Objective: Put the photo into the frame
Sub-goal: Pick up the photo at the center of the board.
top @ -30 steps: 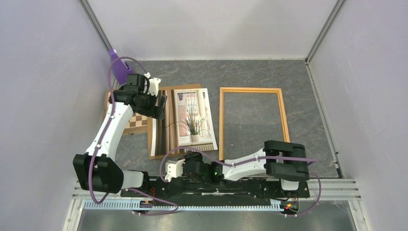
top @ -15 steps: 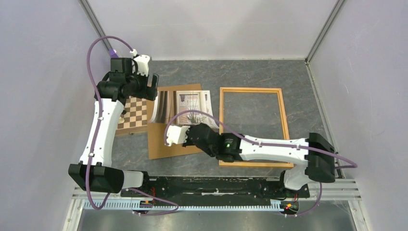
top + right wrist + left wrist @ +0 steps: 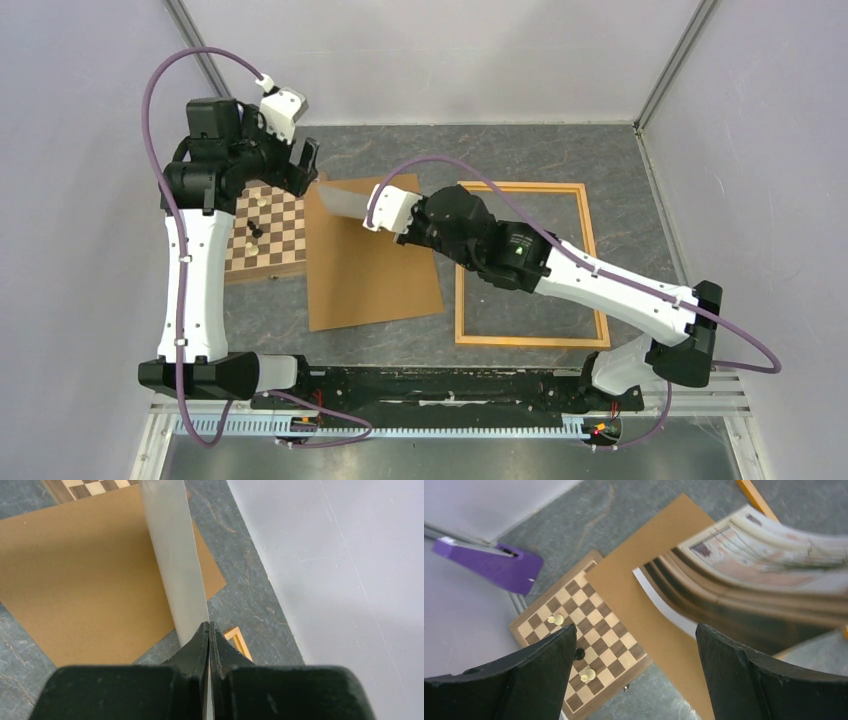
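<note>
The photo hangs lifted and curved over the top of the brown backing board. My right gripper is shut on one edge of it. In the right wrist view the photo's pale back runs up from the right gripper. The left wrist view shows its printed side, blurred and bowed. The light orange frame lies flat to the right, with bare table inside it. My left gripper is raised at the back left, open and holding nothing; it looks down past the photo's left edge.
A brown-and-white chessboard with a few small pieces lies left of the backing board. A purple tool rests by the left wall. Pale walls close in the left, back and right sides. The right arm crosses over the frame.
The right arm swung from the near edge to the photo, shut on it and lifted it off the backing board toward the back. The left arm rose and drew back left, uncovering the chessboard.
</note>
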`<state>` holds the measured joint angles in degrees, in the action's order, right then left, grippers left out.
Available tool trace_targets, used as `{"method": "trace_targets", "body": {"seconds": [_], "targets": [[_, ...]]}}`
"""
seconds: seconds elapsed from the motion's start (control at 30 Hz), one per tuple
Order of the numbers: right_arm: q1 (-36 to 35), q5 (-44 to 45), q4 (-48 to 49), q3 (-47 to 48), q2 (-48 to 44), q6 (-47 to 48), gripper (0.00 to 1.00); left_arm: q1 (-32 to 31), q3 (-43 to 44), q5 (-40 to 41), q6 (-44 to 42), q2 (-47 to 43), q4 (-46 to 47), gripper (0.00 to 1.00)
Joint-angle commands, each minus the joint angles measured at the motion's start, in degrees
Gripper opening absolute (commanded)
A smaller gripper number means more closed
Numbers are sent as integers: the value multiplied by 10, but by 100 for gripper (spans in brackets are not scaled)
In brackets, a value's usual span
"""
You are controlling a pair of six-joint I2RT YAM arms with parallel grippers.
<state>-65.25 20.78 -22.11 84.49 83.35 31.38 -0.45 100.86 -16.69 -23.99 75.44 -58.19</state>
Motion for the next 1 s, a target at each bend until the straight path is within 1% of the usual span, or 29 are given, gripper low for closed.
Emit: {"method": "trace_targets", "body": {"seconds": [0.0,0.1,0.27,0.4,0.53,0.7,0.83,0.9,0.97], "targets": [[21,-29,-33,38,-17,-11,0,4,-22,-103,-108,-16,-70,95],[41,-45,-44,50,-9,-16,0,21,-47,-146,-145,-27,-97,96],[67,-66,-63,75,7,-24,0,39,-78,-192,-185,-44,-104,97],[73,-69,-67,83,9,-25,0,51,-74,-179,-207,-36,-99,97],[75,-72,-72,84,13,-27,0,73,-50,-170,-234,-15,-96,97],[79,-72,-76,94,19,-26,0,95,-45,-189,-304,-6,-107,97],[85,-73,-85,115,27,-26,0,97,-108,-262,-385,-35,-111,98],[89,-75,-89,125,29,-28,0,98,-154,-296,-389,-54,-76,99],[92,-80,-92,132,30,-31,0,98,-183,-324,-387,-60,-48,100]]}}
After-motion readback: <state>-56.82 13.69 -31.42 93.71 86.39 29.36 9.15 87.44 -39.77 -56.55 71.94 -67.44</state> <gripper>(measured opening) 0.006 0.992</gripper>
